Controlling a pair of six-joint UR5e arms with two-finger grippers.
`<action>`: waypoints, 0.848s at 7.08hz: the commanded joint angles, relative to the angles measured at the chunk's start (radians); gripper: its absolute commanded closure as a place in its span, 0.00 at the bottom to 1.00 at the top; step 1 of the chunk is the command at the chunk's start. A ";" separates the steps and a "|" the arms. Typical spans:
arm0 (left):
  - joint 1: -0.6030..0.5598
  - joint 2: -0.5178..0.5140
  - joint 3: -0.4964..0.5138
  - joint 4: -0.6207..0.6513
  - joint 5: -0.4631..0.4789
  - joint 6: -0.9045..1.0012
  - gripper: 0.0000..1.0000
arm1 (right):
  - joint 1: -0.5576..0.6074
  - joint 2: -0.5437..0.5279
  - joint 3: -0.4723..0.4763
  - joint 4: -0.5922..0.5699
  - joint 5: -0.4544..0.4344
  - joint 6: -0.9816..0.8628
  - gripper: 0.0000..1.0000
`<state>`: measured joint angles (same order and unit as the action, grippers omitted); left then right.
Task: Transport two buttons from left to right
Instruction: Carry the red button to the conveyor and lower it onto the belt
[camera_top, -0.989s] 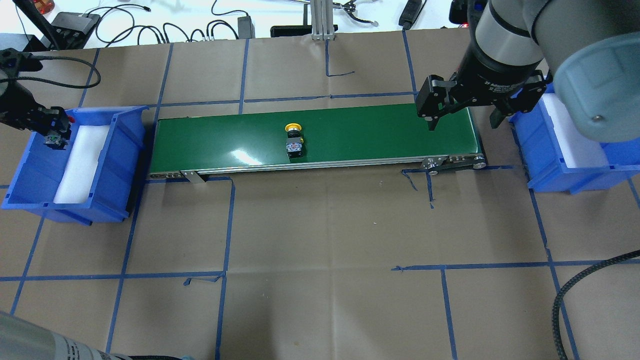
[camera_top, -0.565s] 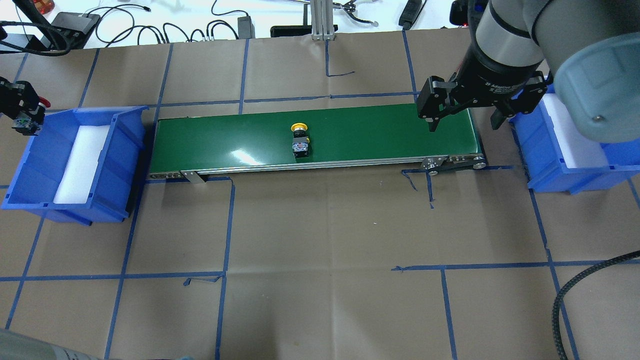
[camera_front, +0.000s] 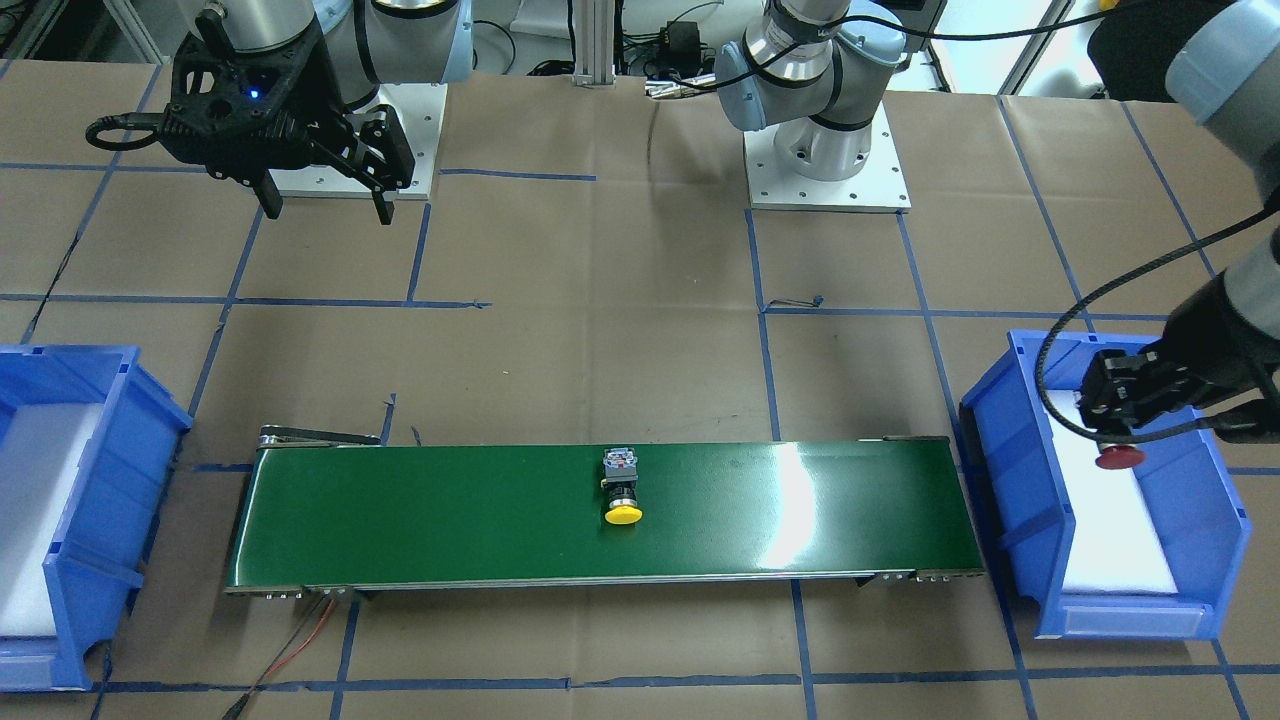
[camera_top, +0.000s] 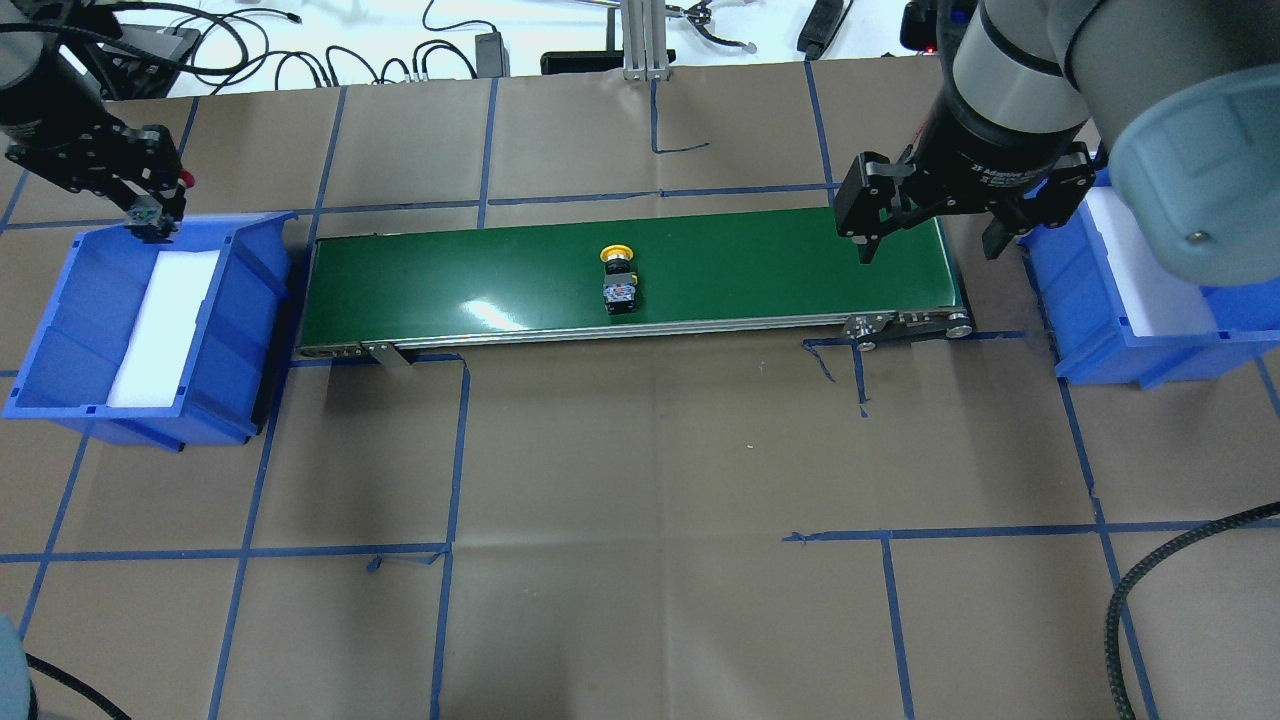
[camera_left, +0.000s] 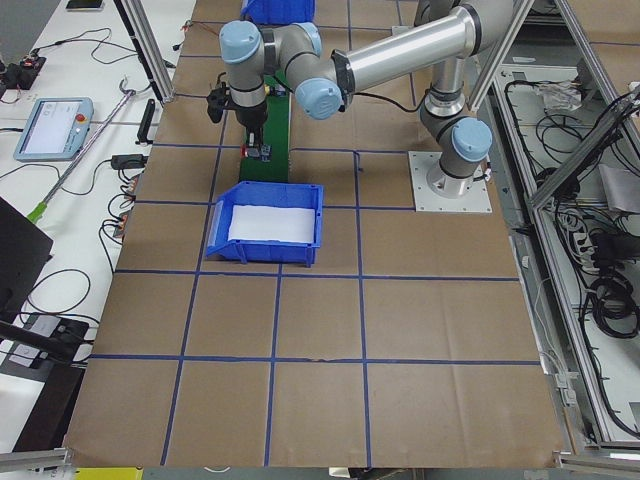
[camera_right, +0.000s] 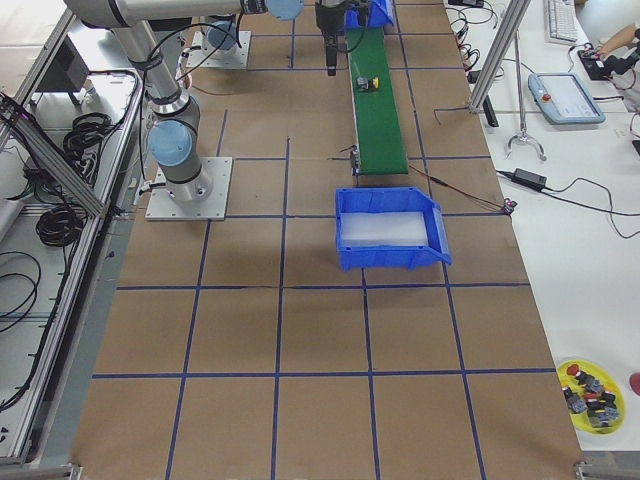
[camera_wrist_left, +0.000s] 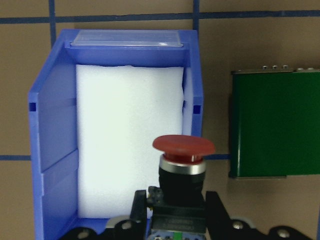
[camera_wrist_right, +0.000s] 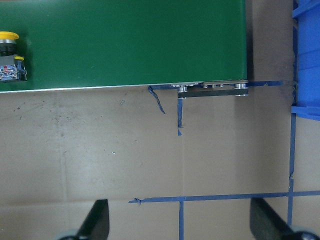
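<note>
A yellow button (camera_top: 618, 278) lies on its side mid-belt on the green conveyor (camera_top: 750, 270); it also shows in the front view (camera_front: 622, 492) and at the left edge of the right wrist view (camera_wrist_right: 10, 55). My left gripper (camera_top: 150, 213) is shut on the red button (camera_wrist_left: 183, 150), held above the left blue bin (camera_top: 240, 300); the front view shows the red cap (camera_front: 1120, 458) over that bin (camera_front: 1010, 470). My right gripper (camera_top: 925, 238) is open and empty, above the table in front of the belt's right end.
The right blue bin (camera_top: 1100, 350) with a white foam liner stands just past the belt's right end. Cables and devices (camera_top: 300, 60) line the table's far edge. A yellow dish of spare parts (camera_right: 590, 392) sits on a side bench.
My left gripper has risen out of the left bin with the red button and swung toward the belt. The yellow button has ridden a little rightward. The right arm is still.
</note>
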<state>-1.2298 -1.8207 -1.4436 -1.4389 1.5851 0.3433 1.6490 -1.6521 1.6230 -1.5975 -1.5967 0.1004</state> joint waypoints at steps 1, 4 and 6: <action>-0.123 0.024 -0.033 0.002 -0.002 -0.120 0.95 | 0.000 0.000 0.000 0.001 0.000 0.001 0.00; -0.158 -0.003 -0.055 0.011 -0.004 -0.240 0.95 | -0.002 0.000 0.000 0.001 0.000 -0.001 0.00; -0.171 -0.009 -0.090 0.015 -0.004 -0.268 0.95 | -0.002 0.000 -0.002 -0.004 -0.002 -0.001 0.00</action>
<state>-1.3943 -1.8267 -1.5096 -1.4272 1.5814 0.0918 1.6476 -1.6521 1.6226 -1.5987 -1.5973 0.0999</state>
